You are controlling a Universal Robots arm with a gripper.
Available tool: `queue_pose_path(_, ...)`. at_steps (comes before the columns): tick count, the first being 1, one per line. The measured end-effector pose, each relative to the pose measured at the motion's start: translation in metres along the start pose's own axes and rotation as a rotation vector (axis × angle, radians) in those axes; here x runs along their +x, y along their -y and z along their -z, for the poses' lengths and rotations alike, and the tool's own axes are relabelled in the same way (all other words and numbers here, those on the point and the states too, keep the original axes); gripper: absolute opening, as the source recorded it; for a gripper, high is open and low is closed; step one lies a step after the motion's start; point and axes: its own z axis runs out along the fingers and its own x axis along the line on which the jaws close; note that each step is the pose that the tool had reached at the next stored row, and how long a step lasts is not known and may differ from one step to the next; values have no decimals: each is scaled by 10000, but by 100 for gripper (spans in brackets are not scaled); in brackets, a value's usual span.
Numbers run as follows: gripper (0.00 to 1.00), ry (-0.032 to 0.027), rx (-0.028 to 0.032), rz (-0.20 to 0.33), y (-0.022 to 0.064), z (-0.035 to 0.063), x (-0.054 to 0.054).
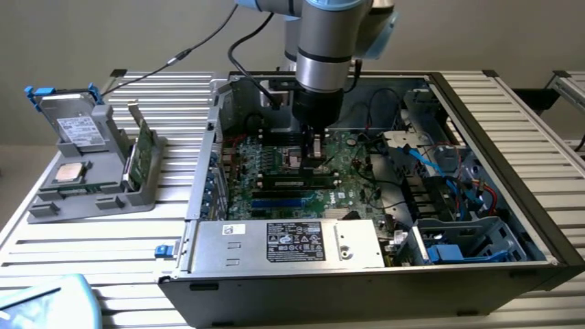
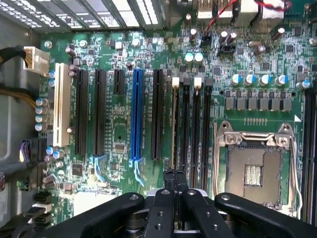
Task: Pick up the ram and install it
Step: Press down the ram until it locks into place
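Note:
The ram [image 2: 174,129] shows edge-on as a thin pale line standing in the white-latched slot nearest the blue slot on the green motherboard [image 2: 119,124]. In the exterior view the ram [image 1: 294,182] lies as a dark green stick across the slots inside the open computer case. My gripper [image 2: 174,174] is shut, its black fingertips together right over that stick. From outside, the gripper [image 1: 316,159] hangs low over the motherboard [image 1: 274,161], part-way along the memory slots. Whether the tips touch the ram I cannot tell.
An empty processor socket [image 2: 252,168] with its metal frame lies beside the slots. A labelled power supply [image 1: 283,243] fills the case front, with cables [image 1: 439,171] on the exterior view's right. A grey holder [image 1: 109,178] outside carries green sticks [image 1: 139,154], a drive [image 1: 78,130] and a processor [image 1: 70,171].

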Motion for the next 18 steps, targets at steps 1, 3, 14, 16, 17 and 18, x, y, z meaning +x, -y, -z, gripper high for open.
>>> queue_pose_path(1, 11, -1, 1, -1, -26, -1, 0)
queue_pose_path(3, 11, 2, 3, -2, -65, -3, -2)
queue_pose_path(14, 11, 0, 9, -3, -70, -68, -9)
queue_pose_path(16, 11, -6, 9, -3, -70, -76, -10)
queue_pose_path(17, 11, -7, 9, -3, -70, -76, -9)
queue_pose_path(18, 11, -6, 9, -2, -70, -74, -9)
